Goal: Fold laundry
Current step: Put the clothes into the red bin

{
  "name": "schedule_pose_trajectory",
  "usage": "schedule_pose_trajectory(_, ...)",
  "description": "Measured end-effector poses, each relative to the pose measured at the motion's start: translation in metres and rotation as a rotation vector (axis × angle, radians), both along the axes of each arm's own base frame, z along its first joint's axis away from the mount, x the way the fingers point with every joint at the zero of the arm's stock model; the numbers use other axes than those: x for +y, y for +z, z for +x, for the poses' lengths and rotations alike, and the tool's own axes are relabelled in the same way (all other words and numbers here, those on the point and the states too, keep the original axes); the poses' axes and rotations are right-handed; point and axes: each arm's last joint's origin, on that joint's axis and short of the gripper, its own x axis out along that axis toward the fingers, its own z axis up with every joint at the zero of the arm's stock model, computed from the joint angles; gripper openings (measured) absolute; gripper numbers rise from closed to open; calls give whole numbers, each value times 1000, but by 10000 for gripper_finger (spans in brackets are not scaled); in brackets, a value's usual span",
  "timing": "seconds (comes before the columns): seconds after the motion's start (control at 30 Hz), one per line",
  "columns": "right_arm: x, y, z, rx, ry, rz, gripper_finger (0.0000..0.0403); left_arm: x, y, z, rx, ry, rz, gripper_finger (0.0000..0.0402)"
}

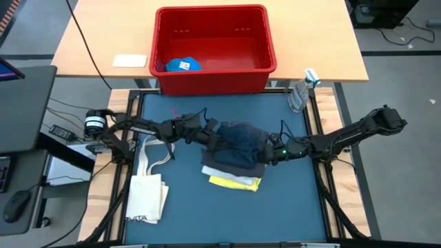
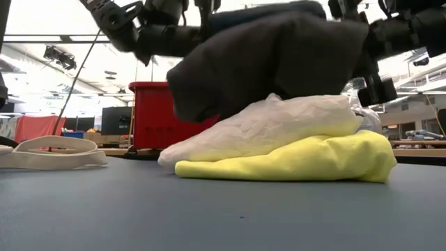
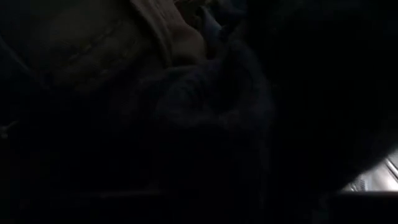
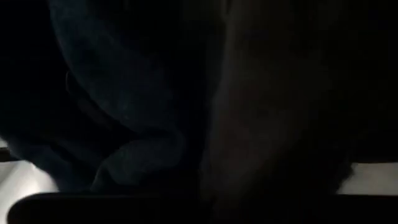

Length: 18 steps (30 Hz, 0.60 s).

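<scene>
Holding the dark grey garment [image 1: 238, 146] aloft, bunched, above the white [image 2: 272, 125] and yellow [image 2: 293, 159] folded pieces mid-tabletop.
I see my left tool [image 1: 211, 137] and right tool [image 1: 270, 154] each clenched on its edges; blue tabletop [image 1: 289, 207], red bin [image 1: 213, 48] far.

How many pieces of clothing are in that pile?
4 visible: the dark blue garment on top, the dark grey garment under it, then the white garment, the yellow garment at the bottom. More may be hidden.

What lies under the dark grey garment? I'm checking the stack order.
The white garment lies under the dark grey garment, on the yellow garment. Anything deeper is covered.
</scene>
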Motion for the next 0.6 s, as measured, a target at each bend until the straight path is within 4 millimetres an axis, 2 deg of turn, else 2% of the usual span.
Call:
schedule_pose_trajectory(0.23,-3,33,0,-133,-19,9,94,13,51,20,-1,-73,62,71)
schedule_pose_trajectory(0.37,-10,52,0,-196,-78,7,94,31,86,24,35,-88,95,71)
schedule_pose_trajectory(0.5,-23,67,0,-249,-161,1,94,55,119,16,94,-64,128,71)
schedule_pose_trajectory(0.6,-40,81,1,-278,-228,-33,94,76,143,2,143,-24,160,71)
